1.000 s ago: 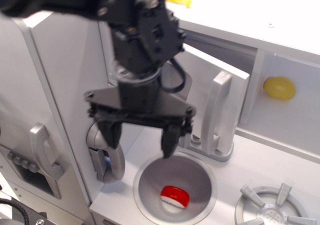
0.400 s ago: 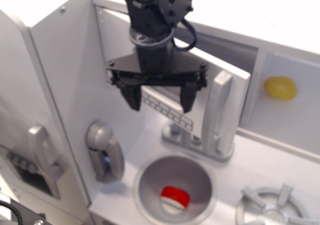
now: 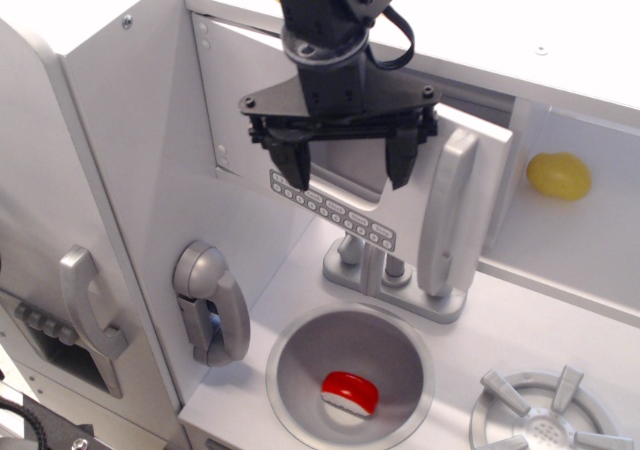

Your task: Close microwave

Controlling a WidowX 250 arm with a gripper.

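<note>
Microwave door not quite shut
Claw (image 3: 348, 168) spread wide before the door (image 3: 345, 175), holding nothing; small gap left beside the handle (image 3: 447, 213)

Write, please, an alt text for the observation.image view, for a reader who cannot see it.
A black robot gripper, jaws open and holding nothing, hangs in front of a white toy microwave door that stands partly open, beside its long grey handle. Below, a round sink holds a red and white object; a yellow lemon sits in a cubby at right.
</note>
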